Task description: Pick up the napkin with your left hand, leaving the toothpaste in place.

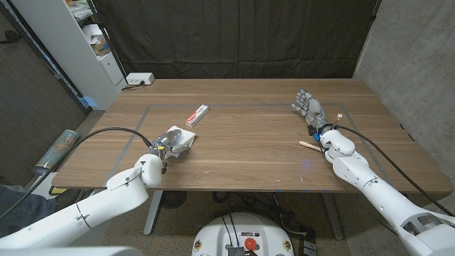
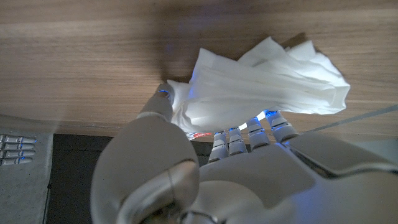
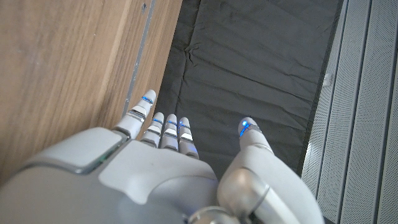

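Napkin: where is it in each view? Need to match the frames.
Head view: napkin left of centre, at the left hand, near side of the toothpaste.
Left wrist view: mid-frame, held between the fingers and thumb.
Right wrist view: not in it.
Shared landmark: the wooden table, also and.

No legible text anywhere.

A lab or test room — a plain rectangular wooden table (image 1: 249, 153) stands before a black fabric backdrop (image 1: 234, 35), with a bare grey concrete wall (image 1: 416, 57) beside it, a white shelving unit (image 1: 85, 43) and a white power strip (image 1: 138, 79).
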`<state>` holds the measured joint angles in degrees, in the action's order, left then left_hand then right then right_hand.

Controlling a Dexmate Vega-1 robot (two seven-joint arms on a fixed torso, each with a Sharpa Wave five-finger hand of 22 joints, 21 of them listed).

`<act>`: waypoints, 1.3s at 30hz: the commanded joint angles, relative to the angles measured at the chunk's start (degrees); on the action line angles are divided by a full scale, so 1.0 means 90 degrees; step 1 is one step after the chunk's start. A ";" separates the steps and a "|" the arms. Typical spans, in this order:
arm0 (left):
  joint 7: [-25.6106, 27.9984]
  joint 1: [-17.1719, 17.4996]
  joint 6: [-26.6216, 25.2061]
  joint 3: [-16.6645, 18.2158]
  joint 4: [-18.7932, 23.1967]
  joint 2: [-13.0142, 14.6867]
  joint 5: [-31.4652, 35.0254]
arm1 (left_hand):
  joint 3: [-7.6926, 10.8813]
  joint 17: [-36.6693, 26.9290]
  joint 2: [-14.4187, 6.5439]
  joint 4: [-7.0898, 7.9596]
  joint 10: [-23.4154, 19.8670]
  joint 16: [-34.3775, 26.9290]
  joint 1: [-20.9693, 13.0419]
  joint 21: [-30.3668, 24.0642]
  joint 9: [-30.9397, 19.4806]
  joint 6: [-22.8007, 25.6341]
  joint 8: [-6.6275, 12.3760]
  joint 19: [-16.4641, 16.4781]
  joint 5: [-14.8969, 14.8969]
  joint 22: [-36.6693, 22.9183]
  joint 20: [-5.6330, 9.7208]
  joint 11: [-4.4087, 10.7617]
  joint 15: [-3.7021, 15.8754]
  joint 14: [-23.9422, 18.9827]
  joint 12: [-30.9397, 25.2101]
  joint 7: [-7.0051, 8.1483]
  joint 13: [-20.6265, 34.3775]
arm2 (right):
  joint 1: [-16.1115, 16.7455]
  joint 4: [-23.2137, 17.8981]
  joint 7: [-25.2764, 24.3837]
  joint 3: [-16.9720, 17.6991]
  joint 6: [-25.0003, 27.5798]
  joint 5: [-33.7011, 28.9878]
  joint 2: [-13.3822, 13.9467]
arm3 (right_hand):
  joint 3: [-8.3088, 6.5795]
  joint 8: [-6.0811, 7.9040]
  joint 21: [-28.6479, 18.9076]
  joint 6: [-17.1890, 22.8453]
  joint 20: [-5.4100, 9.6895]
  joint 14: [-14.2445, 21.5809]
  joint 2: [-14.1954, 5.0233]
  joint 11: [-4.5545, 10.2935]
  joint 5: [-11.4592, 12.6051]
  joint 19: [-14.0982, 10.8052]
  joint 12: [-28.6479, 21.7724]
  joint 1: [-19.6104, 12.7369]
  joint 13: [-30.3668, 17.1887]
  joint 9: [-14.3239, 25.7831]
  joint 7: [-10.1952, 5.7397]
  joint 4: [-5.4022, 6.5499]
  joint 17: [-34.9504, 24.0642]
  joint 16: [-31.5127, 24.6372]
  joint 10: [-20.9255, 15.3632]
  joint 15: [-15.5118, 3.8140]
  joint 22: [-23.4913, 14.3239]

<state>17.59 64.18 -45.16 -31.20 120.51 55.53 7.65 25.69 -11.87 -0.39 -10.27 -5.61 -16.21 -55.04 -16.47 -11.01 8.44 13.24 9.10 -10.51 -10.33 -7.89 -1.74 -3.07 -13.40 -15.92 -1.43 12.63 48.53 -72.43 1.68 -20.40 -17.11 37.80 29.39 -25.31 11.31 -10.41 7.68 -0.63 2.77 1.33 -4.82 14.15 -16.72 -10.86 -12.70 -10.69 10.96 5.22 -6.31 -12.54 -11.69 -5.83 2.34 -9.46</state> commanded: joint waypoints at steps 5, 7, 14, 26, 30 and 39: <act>-0.0013 -0.0129 -0.0302 -0.0093 0.0104 0.0057 -0.0304 | 0.0181 -0.0599 -0.0396 -0.0039 -0.0540 -0.0568 -0.1361 -0.1126 -0.0075 0.0602 0.0160 0.3396 -0.0262 -0.0118 -0.0464 -0.0040 0.0061 -0.0625 -0.0265 -0.0038 0.0145 | 0.0027 -0.0131 -0.0068 0.0002 0.0038 -0.0021 0.0025 | 0.0018 0.0004 -0.0047 0.0045 -0.0053 0.0044 -0.0062 0.0048 0.0042 -0.0012 -0.0029 -0.0025 -0.0015 -0.0004 -0.0030 0.0000 0.0007 -0.0031 -0.0037 0.0020 -0.0036; 0.0128 -0.0123 -0.0339 -0.0133 0.0091 0.0012 -0.0246 | 0.0211 -0.0807 -0.0505 -0.0048 -0.0742 -0.0765 -0.1757 -0.1241 -0.0123 0.0938 0.0276 0.3563 -0.0319 -0.0130 -0.0455 -0.0002 0.0084 -0.0781 -0.0383 -0.0033 0.0220 | 0.0032 -0.0145 -0.0071 0.0001 0.0040 -0.0022 0.0027 | 0.0018 0.0003 -0.0047 0.0043 -0.0054 0.0045 -0.0064 0.0038 0.0042 -0.0012 -0.0030 -0.0024 -0.0015 -0.0004 -0.0030 0.0000 0.0007 -0.0032 -0.0039 0.0021 -0.0036; 0.0300 -0.0024 -0.0263 0.0008 0.0105 -0.0043 -0.0446 | 0.0122 -0.1559 -0.0664 -0.0050 -0.1460 -0.1516 -0.2731 -0.1651 -0.0339 0.1898 0.0659 0.3817 -0.0439 -0.0211 -0.0068 0.0263 0.0375 -0.1525 -0.0885 -0.0025 0.0566 | 0.0046 -0.0169 -0.0065 -0.0004 0.0039 -0.0019 0.0026 | 0.0019 0.0003 -0.0047 0.0043 -0.0062 0.0050 -0.0064 0.0036 0.0043 -0.0004 -0.0028 -0.0027 -0.0015 -0.0003 -0.0033 -0.0005 0.0009 -0.0032 -0.0035 0.0020 -0.0036; 0.1108 0.0222 -0.0107 0.0219 0.0046 -0.0372 -0.0415 | -0.0082 -0.2886 -0.0633 -0.0043 -0.2776 -0.2575 -0.3927 -0.3184 -0.1035 0.3301 0.1448 0.4310 -0.0834 -0.0544 0.1101 0.0415 0.0957 -0.2892 -0.1841 -0.0191 0.1561 | 0.0122 -0.0265 -0.0099 0.0018 0.0040 -0.0012 0.0061 | 0.0022 0.0002 -0.0050 0.0042 -0.0059 0.0044 -0.0060 0.0044 0.0044 -0.0004 -0.0024 -0.0031 -0.0016 -0.0003 -0.0035 -0.0014 0.0012 -0.0028 -0.0023 0.0023 -0.0037; 0.1068 0.0222 -0.0130 0.0275 0.0141 -0.0303 -0.0462 | -0.0066 -0.3045 -0.0614 -0.0030 -0.2884 -0.2678 -0.4049 -0.3388 -0.1168 0.3412 0.1547 0.4396 -0.0929 -0.0529 0.1253 0.0445 0.0946 -0.2952 -0.1896 -0.0217 0.1722 | 0.0137 -0.0296 -0.0116 0.0029 0.0031 -0.0014 0.0067 | 0.0023 0.0002 -0.0051 0.0043 -0.0062 0.0048 -0.0060 0.0043 0.0044 -0.0003 -0.0026 -0.0030 -0.0016 -0.0003 -0.0033 -0.0015 0.0012 -0.0029 -0.0026 0.0025 -0.0037; 0.1067 0.0138 -0.0524 0.0299 0.0413 -0.0286 -0.0494 | -0.0019 -0.3180 -0.0599 -0.0004 -0.2912 -0.2696 -0.4122 -0.3559 -0.1329 0.3442 0.1624 0.4326 -0.1036 -0.0479 0.1289 0.0415 0.0913 -0.2939 -0.1921 -0.0231 0.1924 | 0.0165 -0.0341 -0.0101 0.0051 -0.0006 -0.0001 0.0083 | 0.0025 0.0004 -0.0052 0.0049 -0.0063 0.0045 -0.0061 0.0034 0.0047 -0.0002 -0.0029 -0.0031 -0.0016 -0.0003 -0.0033 -0.0019 0.0013 -0.0028 -0.0034 0.0028 -0.0037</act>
<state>25.79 65.68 -47.66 -29.39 122.03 52.99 3.19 25.30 -33.92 -5.79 -10.63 -31.81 -40.18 -91.50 -47.92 -22.59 39.03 27.52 24.97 -19.40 -10.33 7.27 1.94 5.71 -34.09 -32.82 -3.56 29.50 49.64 -74.91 0.83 -20.19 -16.81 37.68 29.94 -25.31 11.31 -10.41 7.68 -0.66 2.77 1.33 -4.71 14.15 -16.68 -10.86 -12.70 -10.69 10.96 5.22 -6.31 -12.24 -11.69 -5.93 2.34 -9.46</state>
